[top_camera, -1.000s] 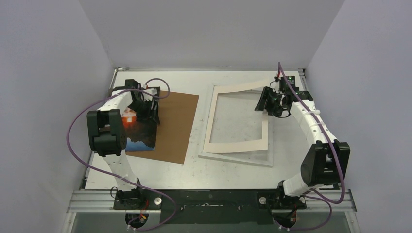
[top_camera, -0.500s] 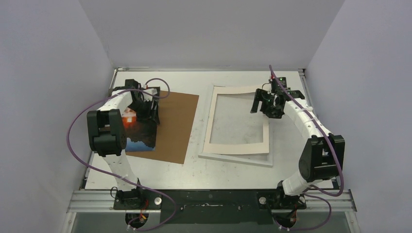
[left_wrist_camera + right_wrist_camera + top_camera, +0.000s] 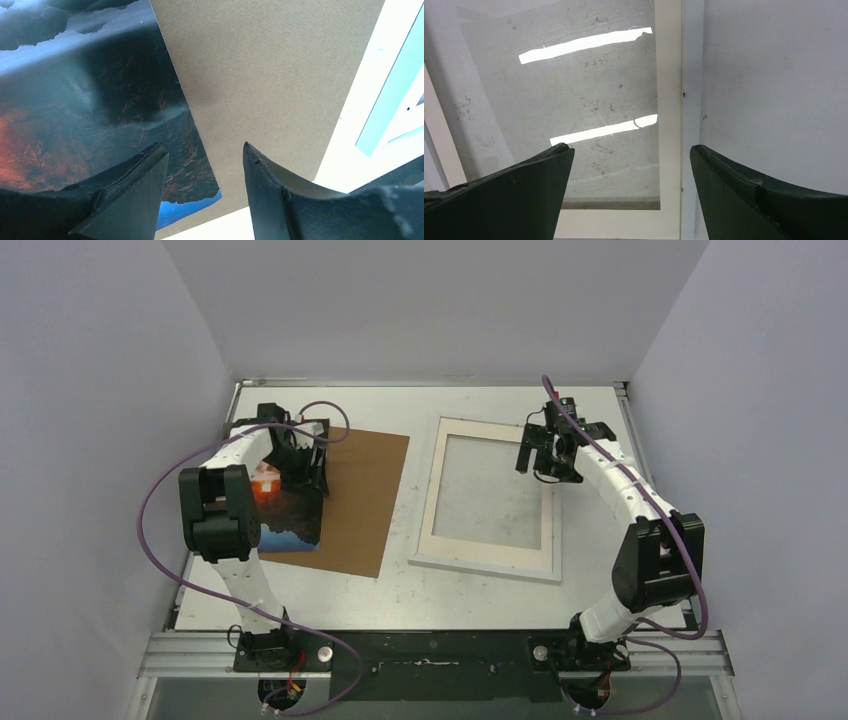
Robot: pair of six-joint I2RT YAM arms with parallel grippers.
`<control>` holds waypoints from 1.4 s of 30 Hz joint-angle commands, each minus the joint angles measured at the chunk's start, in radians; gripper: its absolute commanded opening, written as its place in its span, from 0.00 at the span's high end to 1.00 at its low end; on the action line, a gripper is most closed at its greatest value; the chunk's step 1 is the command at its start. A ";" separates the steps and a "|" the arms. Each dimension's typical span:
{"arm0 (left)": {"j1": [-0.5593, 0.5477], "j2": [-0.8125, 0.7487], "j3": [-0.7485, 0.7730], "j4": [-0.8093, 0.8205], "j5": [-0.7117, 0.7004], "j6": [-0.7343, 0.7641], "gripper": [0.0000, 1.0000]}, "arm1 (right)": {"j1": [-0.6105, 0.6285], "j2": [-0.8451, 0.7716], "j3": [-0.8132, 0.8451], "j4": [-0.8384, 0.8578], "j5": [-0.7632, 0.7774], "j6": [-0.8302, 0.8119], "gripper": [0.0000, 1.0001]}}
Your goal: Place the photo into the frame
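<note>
Dark sunset photo print point(image 3: 295, 515) lies left on the surface point(image 3: 450, 600), not in the frame yet; the right tool has just let go.
The photo lies flat on a plain brown backing board point(image 3: 365, 500), well apart from the white-bordered rectangular frame point(image 3: 487, 565) at right. The left tool point(image 3: 300, 465) is over the photo's far part, jaws half apart, gripping nothing. The beige mat point(image 3: 480, 548), lifted a second ago, now lies flat in the frame. The right tool point(image 3: 545, 455), spread wide and empty, is above its far-right corner. The frame looks ready for the photo.
</note>
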 commanded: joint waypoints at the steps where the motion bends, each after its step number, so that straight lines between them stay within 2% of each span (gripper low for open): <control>1: -0.001 -0.031 0.024 0.012 0.014 0.004 0.45 | 0.002 -0.035 0.021 0.018 0.028 0.026 0.10; 6: 0.015 -0.046 0.085 -0.040 0.034 0.009 0.43 | 0.076 -0.056 0.074 0.044 0.002 0.082 0.10; 13: 0.101 -0.049 0.229 -0.167 0.024 0.075 0.41 | 0.335 -0.016 0.128 0.136 0.048 0.232 0.10; 20: 0.238 -0.015 0.316 -0.222 -0.060 0.168 0.41 | 0.592 0.132 0.197 0.264 0.036 0.320 0.10; 24: 0.307 0.005 0.306 -0.178 -0.197 0.218 0.41 | 0.691 0.263 0.322 0.267 0.037 0.325 0.10; 32: 0.416 -0.008 0.196 -0.054 -0.363 0.313 0.42 | 0.755 0.485 0.465 0.298 0.016 0.305 0.10; 42: 0.395 0.015 0.008 0.073 -0.370 0.303 0.44 | 0.759 0.574 0.493 0.300 0.011 0.299 0.10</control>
